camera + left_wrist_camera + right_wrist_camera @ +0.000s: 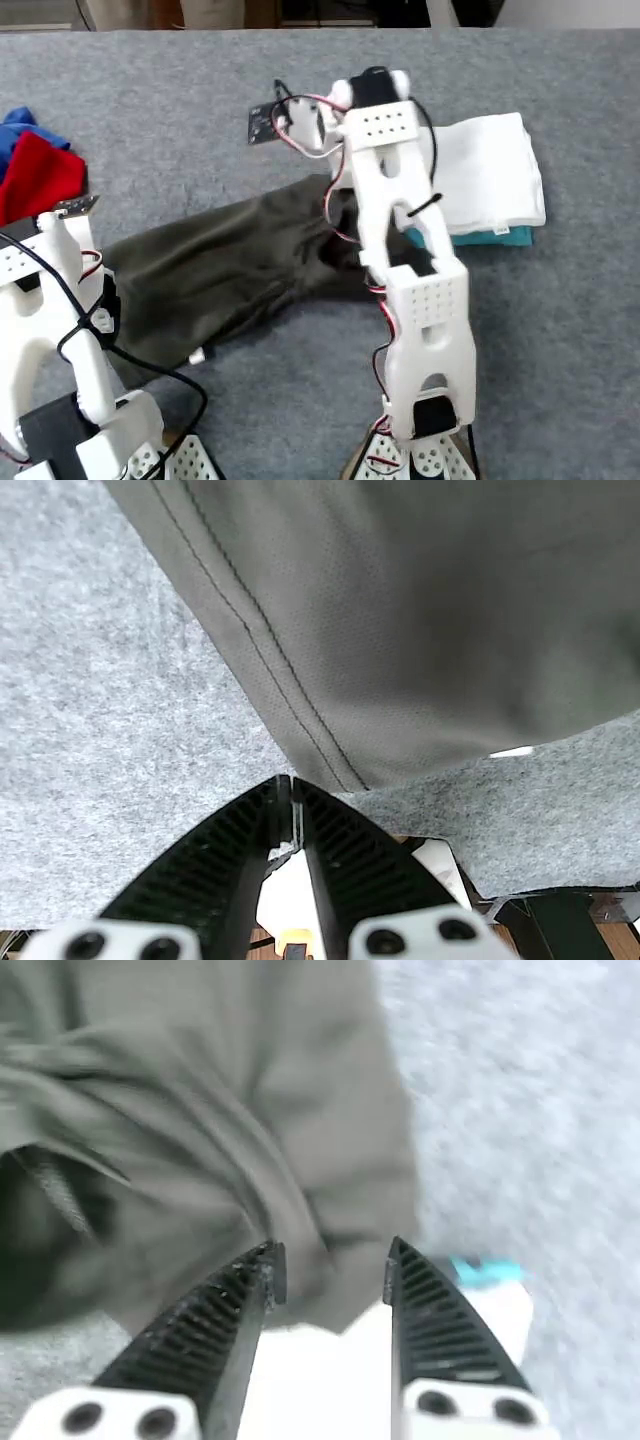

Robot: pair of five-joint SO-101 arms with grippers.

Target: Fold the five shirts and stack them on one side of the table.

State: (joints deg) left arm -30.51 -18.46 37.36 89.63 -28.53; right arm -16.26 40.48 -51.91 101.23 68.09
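Observation:
A dark olive shirt (220,260) lies crumpled across the middle of the table. My right arm (400,200) arches over its right end. The right gripper (330,1260) hangs open just above the olive shirt (200,1110), near the edge that faces the stack. My left gripper (291,785) is shut with nothing in it, its tips just off the stitched hem of the olive shirt (420,630). At the right, a folded white shirt (490,170) rests on a teal shirt (495,237). A red shirt (40,175) and a blue shirt (15,135) lie bunched at the left edge.
Grey felt (560,330) covers the table. A small dark board (265,122) on the right arm's wrist sticks out above the olive shirt. The left arm's base (90,430) and cables sit at the near left. Bare felt lies at the near right and along the far side.

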